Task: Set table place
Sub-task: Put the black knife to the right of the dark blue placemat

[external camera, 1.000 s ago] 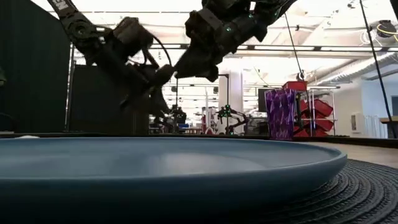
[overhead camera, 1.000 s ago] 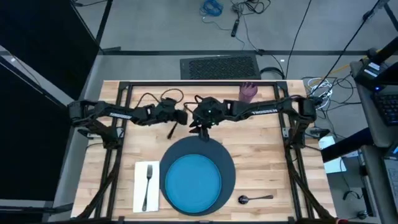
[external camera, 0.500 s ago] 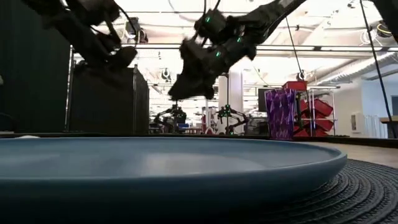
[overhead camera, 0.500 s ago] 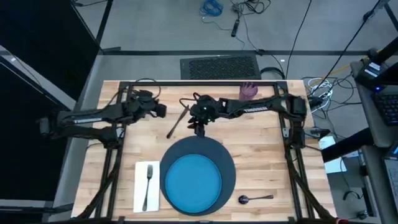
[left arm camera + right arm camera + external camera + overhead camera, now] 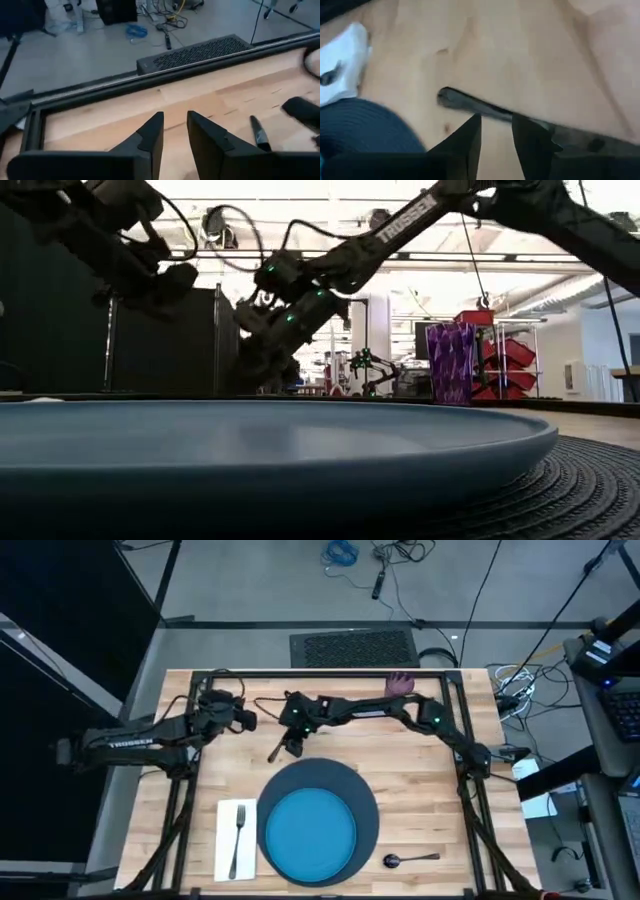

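The dark knife [image 5: 274,752] lies slanted on the table [image 5: 420,755], beyond the slate-blue charger [image 5: 366,802] that carries the blue plate [image 5: 308,830]. My right gripper [image 5: 291,746] reaches in low over the knife's middle. Its fingers are a narrow gap apart, and the knife [image 5: 462,103] runs across in front of both fingertips. My left gripper [image 5: 250,721] hangs above the table left of the knife, also narrowly open and holding nothing. The fork [image 5: 238,828] rests on the white napkin [image 5: 225,845]. The spoon [image 5: 410,859] lies right of the charger, and the purple cup [image 5: 400,686] stands at the far edge. My right gripper comes at the knife from above, with its fingertips [image 5: 473,131] set side by side along the knife's length rather than on its two sides. Whether the tips touch the knife [image 5: 495,114] cannot be told.
Black frame rails [image 5: 320,674] run along the table's far edge and down both sides. Bare wood lies right of the charger and between the knife and the cup. The plate's rim [image 5: 300,445] fills the low view's foreground.
My left gripper has drawn back from the table's middle toward its left edge, leaving the knife lying on the wood. My right gripper has moved toward the table's left edge and down, over the knife. The knife lies where it did.
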